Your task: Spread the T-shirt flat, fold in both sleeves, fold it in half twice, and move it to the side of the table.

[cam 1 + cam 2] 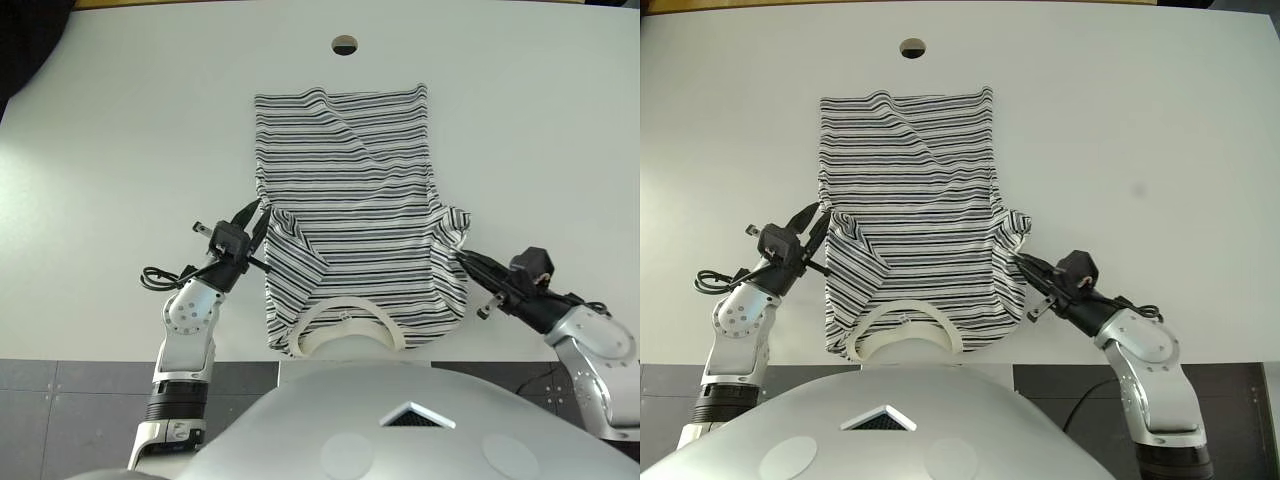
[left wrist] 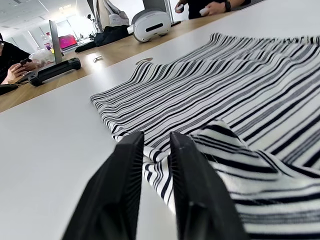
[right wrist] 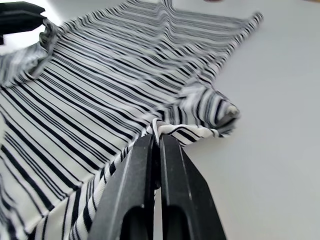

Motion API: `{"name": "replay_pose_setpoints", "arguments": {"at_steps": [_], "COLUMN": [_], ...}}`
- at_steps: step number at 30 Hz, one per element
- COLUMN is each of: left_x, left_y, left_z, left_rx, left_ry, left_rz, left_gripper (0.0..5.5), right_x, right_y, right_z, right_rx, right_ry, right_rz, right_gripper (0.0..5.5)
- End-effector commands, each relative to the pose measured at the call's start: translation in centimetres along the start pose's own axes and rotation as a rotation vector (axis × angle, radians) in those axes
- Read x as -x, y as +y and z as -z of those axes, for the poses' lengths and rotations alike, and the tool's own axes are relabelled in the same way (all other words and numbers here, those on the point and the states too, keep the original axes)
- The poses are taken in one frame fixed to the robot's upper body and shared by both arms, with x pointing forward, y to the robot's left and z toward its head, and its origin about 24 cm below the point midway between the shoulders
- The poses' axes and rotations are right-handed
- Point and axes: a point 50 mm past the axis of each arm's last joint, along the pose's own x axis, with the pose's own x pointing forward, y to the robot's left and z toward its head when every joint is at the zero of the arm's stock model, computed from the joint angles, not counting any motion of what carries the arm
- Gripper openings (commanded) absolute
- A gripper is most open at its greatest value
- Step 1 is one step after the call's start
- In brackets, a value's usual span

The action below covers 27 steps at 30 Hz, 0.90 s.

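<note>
A black-and-white striped T-shirt (image 1: 350,200) lies on the white table (image 1: 120,150), its collar (image 1: 345,322) at the near edge and its hem at the far end. Only the left sleeve lies folded in over the body; the right one still sticks out. My left gripper (image 1: 262,212) is at the shirt's left edge, about halfway along, its fingers (image 2: 131,150) closing on a bunched fold of cloth. My right gripper (image 1: 462,256) is at the right edge by the right sleeve, shut on the striped edge (image 3: 165,127).
A round cable hole (image 1: 344,45) sits in the table beyond the hem. Wide bare tabletop lies to the left and right of the shirt. The table's near edge (image 1: 100,358) runs just behind the collar. Another desk with a laptop (image 2: 55,37) stands farther off.
</note>
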Motion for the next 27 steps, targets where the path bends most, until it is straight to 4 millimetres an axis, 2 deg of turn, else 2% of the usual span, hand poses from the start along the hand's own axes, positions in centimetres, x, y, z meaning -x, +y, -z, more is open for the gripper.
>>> {"name": "replay_pose_setpoints", "arguments": {"at_steps": [1,2,7,13,18,22,25,27], "left_x": [-0.6,-0.8,-1.7,-2.1,-1.9,-1.1,0.7,2.4], "left_y": [0.0,0.0,-0.1,-0.2,0.1,0.1,1.4,2.2], "left_z": [-0.2,-0.3,-0.6,-1.0,-1.4,-1.1,-1.9,-2.7], "left_rx": [0.022,0.024,0.045,0.064,0.100,0.063,0.002,-0.106], "left_ry": [-0.025,-0.028,-0.051,-0.074,-0.097,-0.045,-0.003,0.052], "left_rz": [0.017,0.024,0.035,0.030,0.031,0.131,0.206,0.309], "left_gripper": [0.30,0.13,0.13,0.13,0.10,0.10,0.60,1.03], "right_x": [-1.5,-1.9,-3.8,-5.1,-4.9,-4.6,-3.3,-1.9], "right_y": [1.1,1.3,2.7,3.2,3.8,4.7,3.7,1.7], "right_z": [-1.1,-1.1,-0.7,0.4,0.6,0.1,-1.7,-2.4], "right_rx": [0.026,0.024,0.002,-0.009,-0.019,0.005,0.015,0.134], "right_ry": [-0.029,-0.036,-0.050,-0.023,-0.021,-0.044,-0.114,-0.109], "right_rz": [-0.077,-0.089,-0.154,-0.187,-0.232,-0.317,-0.325,-0.256], "right_gripper": [0.10,0.10,0.10,0.10,0.99,1.80,2.34,2.84]}}
